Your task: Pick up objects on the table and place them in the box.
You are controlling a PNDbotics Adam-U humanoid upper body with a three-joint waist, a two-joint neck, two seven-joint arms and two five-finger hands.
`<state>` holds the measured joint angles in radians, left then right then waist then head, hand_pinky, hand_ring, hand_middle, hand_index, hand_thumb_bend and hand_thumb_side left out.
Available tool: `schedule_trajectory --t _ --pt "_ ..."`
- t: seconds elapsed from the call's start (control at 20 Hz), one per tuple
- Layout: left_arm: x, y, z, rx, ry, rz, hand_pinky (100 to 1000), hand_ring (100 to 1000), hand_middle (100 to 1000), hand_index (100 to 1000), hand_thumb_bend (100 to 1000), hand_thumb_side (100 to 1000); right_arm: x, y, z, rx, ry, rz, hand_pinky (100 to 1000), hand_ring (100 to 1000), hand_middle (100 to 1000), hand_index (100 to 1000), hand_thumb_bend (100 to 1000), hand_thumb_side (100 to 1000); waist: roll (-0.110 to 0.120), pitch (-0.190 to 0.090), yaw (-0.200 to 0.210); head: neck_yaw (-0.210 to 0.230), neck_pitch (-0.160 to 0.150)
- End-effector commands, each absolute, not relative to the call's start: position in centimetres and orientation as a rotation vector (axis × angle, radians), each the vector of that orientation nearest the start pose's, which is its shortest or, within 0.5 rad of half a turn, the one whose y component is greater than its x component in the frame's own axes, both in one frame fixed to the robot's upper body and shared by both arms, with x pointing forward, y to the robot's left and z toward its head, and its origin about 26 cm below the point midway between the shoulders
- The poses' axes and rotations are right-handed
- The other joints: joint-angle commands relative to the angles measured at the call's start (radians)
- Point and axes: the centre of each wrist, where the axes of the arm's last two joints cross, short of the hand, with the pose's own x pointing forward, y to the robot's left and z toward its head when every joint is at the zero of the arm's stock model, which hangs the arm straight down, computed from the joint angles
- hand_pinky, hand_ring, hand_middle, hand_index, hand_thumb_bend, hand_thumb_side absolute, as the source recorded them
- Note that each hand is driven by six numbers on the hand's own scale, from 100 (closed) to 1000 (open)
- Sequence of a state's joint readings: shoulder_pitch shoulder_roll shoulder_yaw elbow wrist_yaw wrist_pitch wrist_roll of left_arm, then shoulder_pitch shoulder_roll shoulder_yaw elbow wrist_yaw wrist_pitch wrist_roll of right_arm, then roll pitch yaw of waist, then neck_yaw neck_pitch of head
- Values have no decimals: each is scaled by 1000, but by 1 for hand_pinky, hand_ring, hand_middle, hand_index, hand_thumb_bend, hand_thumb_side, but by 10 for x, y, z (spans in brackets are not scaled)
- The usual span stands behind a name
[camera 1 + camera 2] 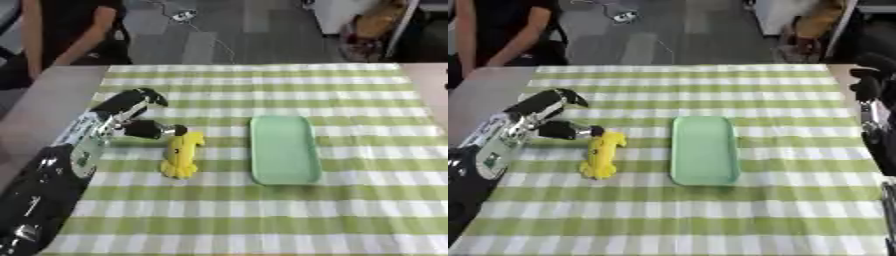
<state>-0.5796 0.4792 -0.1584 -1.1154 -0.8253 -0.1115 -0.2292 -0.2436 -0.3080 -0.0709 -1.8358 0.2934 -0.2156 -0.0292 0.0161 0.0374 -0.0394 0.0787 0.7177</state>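
A yellow soft toy (181,155) lies on the checked cloth, just left of a pale green tray (283,149) that sits lengthwise at the middle of the table. My left hand (131,112) comes in from the left and hovers at the toy's upper end. It is open, with the thumb (162,131) touching the top of the toy and the other fingers (150,96) raised well apart from it. My right hand (868,85) shows only in the right eye view, at the right edge beside the table, open and holding nothing.
The green-and-white checked cloth (262,210) covers the table. A person (61,30) sits at the far left corner, touching nothing. A bare grey strip of table (44,105) runs along the left of the cloth.
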Motion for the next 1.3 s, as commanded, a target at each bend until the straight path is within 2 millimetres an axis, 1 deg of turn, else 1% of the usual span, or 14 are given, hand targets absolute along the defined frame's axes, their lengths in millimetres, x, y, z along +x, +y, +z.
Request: schedule_trajectory --t 0.05,0.85,1.3 --pt "417 319 100 837 -1365 -1343 787 801 769 819 730 836 315 -295 158 -544 -2265 502 692 765 779 867 211 825 -1 -9 1 8 -1" --pt "410 308 97 766 -1363 -1425 786 797 761 821 742 850 315 -295 158 -543 -2267 501 693 766 780 868 209 825 0 -8 0 10 0" --pt "409 302 92 725 -1339 -1477 778 771 753 820 749 854 315 -295 159 -541 -2269 502 693 766 780 868 208 825 0 -8 -2 11 -1"
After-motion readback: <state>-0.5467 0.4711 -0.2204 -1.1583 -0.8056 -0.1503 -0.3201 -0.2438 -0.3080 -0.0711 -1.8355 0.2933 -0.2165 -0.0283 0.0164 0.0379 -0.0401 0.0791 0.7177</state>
